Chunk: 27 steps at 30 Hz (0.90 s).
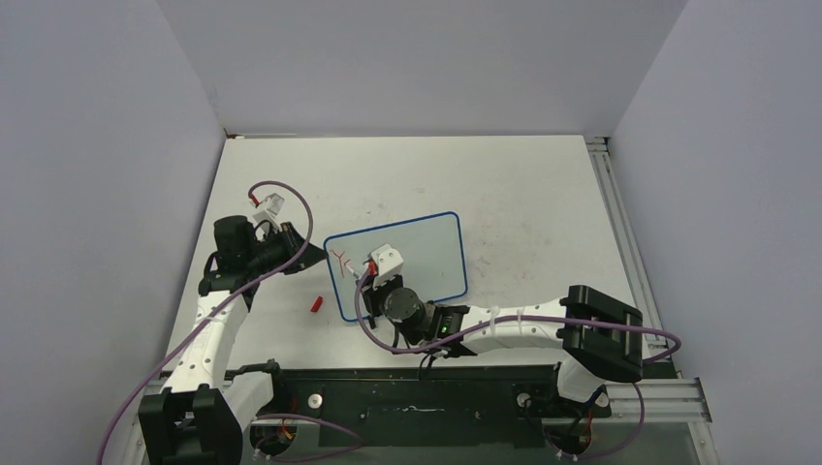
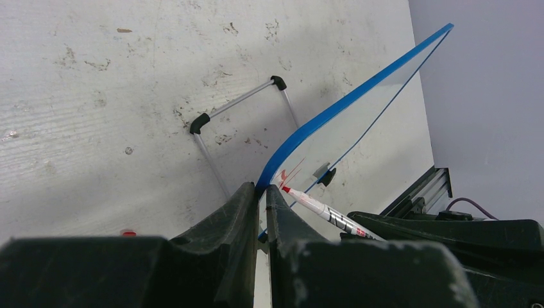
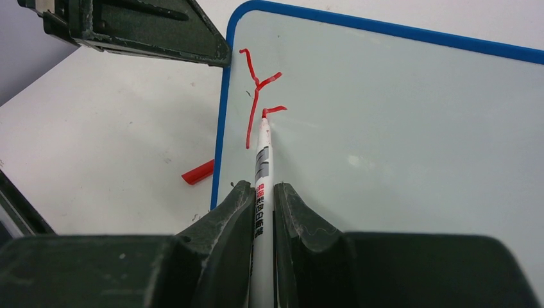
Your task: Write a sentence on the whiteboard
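The whiteboard, white with a blue frame, lies mid-table. My left gripper is shut on its left blue edge, and the left wrist view shows that left gripper pinching the frame of the whiteboard. My right gripper is shut on a white marker. The marker's red tip rests on the whiteboard. The sentence is a red Y and a short stroke by the tip. From above, the right gripper hangs over the board's left part.
A red marker cap lies on the table just left of the board's near corner, also the cap in the right wrist view. A wire stand with black feet shows by the board. A black rail runs along the near table edge.
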{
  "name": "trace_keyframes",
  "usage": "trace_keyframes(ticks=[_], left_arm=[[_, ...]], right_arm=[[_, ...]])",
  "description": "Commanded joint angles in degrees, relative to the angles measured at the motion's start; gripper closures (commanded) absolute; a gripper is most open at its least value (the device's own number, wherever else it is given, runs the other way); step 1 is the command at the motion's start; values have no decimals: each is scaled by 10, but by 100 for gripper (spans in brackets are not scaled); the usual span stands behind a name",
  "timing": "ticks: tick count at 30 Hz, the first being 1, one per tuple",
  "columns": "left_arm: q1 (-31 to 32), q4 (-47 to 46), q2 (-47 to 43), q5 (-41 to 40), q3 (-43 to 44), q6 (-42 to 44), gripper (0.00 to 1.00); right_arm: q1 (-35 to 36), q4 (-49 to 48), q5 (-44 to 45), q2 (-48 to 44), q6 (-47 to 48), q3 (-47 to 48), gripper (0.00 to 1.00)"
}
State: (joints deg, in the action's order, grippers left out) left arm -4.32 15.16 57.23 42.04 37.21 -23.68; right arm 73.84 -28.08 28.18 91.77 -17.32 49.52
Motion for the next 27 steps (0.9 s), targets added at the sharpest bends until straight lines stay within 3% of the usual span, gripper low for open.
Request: trace_keyframes(ticks=[1,27], left_arm=[[8,-19,-3,23,15,3,92],[9,-19,-4,23,15,3,92]], right_arm=[[-3,-4,13,-16,-8,-15,95],[-5,-6,43,-31,12,-4,95]])
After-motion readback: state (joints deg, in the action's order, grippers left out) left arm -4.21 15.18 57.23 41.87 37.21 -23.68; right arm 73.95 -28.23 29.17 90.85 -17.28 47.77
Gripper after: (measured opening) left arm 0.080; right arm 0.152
